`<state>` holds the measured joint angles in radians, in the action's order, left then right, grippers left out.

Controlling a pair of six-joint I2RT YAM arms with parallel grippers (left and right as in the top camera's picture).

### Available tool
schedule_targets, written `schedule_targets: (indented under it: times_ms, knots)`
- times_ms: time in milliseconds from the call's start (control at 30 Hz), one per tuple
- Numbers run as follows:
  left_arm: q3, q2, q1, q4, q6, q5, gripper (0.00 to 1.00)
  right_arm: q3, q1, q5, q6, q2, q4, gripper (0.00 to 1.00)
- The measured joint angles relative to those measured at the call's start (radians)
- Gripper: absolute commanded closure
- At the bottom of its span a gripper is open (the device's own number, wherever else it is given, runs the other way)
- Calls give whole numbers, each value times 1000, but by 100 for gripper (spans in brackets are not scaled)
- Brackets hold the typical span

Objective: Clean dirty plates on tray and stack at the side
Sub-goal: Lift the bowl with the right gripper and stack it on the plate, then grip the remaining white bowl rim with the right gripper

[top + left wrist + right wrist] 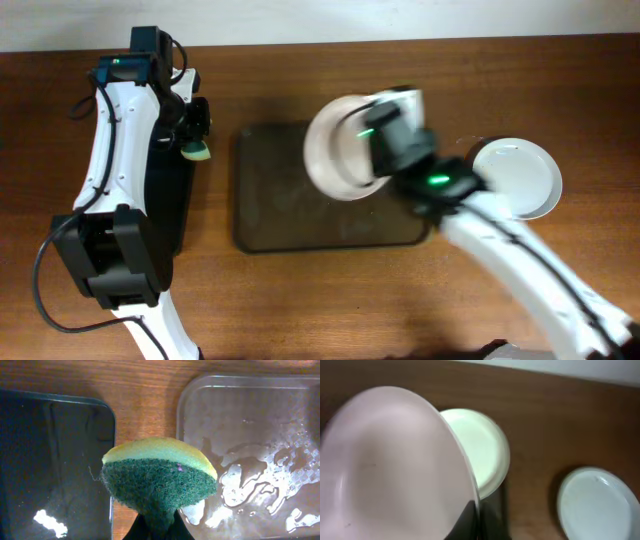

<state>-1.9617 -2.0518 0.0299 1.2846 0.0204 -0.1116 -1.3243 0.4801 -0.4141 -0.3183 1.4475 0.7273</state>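
My right gripper (378, 138) is shut on the rim of a white plate (335, 150) and holds it tilted above the brown tray (270, 215). In the right wrist view this held plate (395, 470) fills the left, with my fingers (477, 522) pinching its edge. A second plate (482, 447) lies behind it, at the tray's far right corner (408, 98). A third plate (518, 178) lies on the table right of the tray (597, 505). My left gripper (195, 135) is shut on a green and yellow sponge (160, 475) between the two trays.
A glossy black tray (50, 460) lies left of the brown tray, under my left arm (172, 205). The brown tray's surface (250, 435) is wet, with puddles. The table's far edge meets a white wall.
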Motion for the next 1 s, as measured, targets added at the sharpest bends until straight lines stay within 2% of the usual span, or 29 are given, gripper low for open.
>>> schedule_targets:
  times_ms: [67,167,267,367,400,433,467,533,667,733,867,1000]
  knots:
    - [0,0,-2,-9,0,0,99,-3,-309,134,-55,-76,95,96]
    - [0,0,-2,-10,0,0,99,-3,-658,217,-116,-44,158,96]
    - [0,0,-6,-13,0,0,99,-3,-868,240,-130,95,159,96]
    - [0,0,-6,-14,0,0,99,-2,-918,229,-132,270,153,96]
    - [0,0,-6,-13,0,0,99,-2,-918,220,-132,313,135,71]
    - [0,0,-6,-14,0,0,99,-2,-918,217,-131,341,130,21]
    - [0,0,-6,-14,0,0,99,-2,-918,216,-137,366,129,13]
    - [0,0,-6,-14,0,0,99,-2,-918,222,-135,373,129,13]
    - [0,0,-6,-16,0,1,99,-146,-861,441,-61,343,188,26]
    - [0,0,-6,-19,0,0,99,-214,-665,556,-70,303,134,34]
    - [0,0,-6,-26,0,0,99,-217,-367,489,-200,447,19,51]
    - [0,0,-6,-26,0,0,99,-214,-271,425,-323,590,10,70]
